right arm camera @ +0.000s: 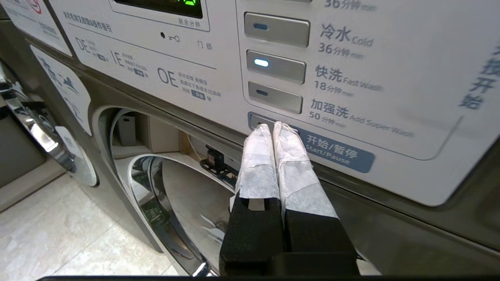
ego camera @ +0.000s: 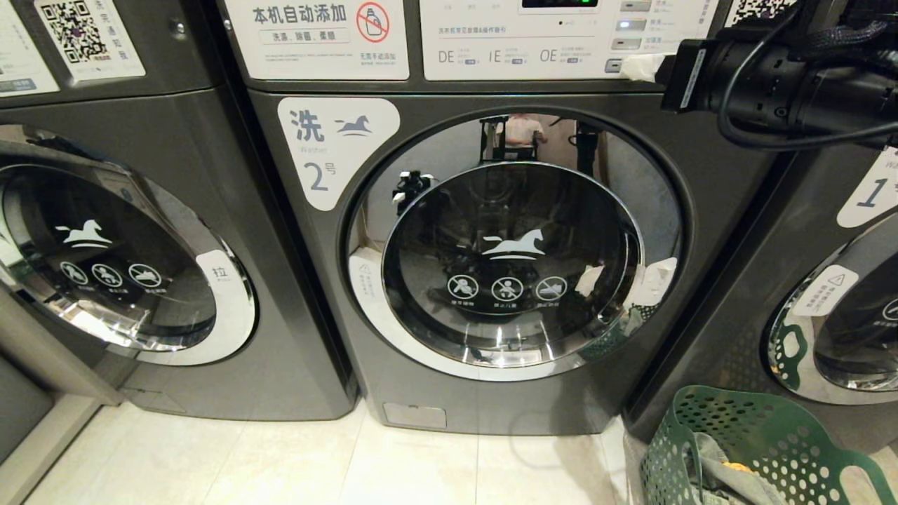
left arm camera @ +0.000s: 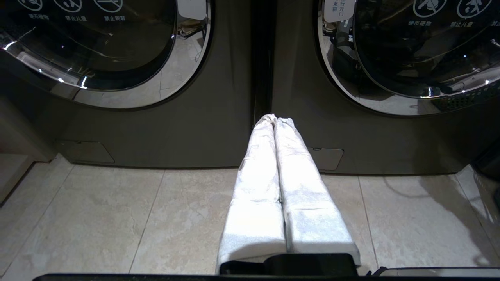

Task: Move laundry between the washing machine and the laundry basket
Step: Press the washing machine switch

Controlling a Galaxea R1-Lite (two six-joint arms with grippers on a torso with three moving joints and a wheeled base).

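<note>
1. The right hand (right arm camera: 273, 127), fingers pressed shut and empty, is held at the start button (right arm camera: 258, 121) on the washing machine (ego camera: 491, 393).
2. The laundry basket (ego camera: 772, 428) sits at five o'clock of the door; the right arm is nearer.
3. The left hand (left arm camera: 275, 119) is closed, parked low.

You see only part of the laundry basket (ego camera: 758, 449), cut off by the head view's lower edge, its laundry (ego camera: 722, 473) mostly hidden inside, while the right gripper (right arm camera: 272, 128) covers the start button beneath its tips.
</note>
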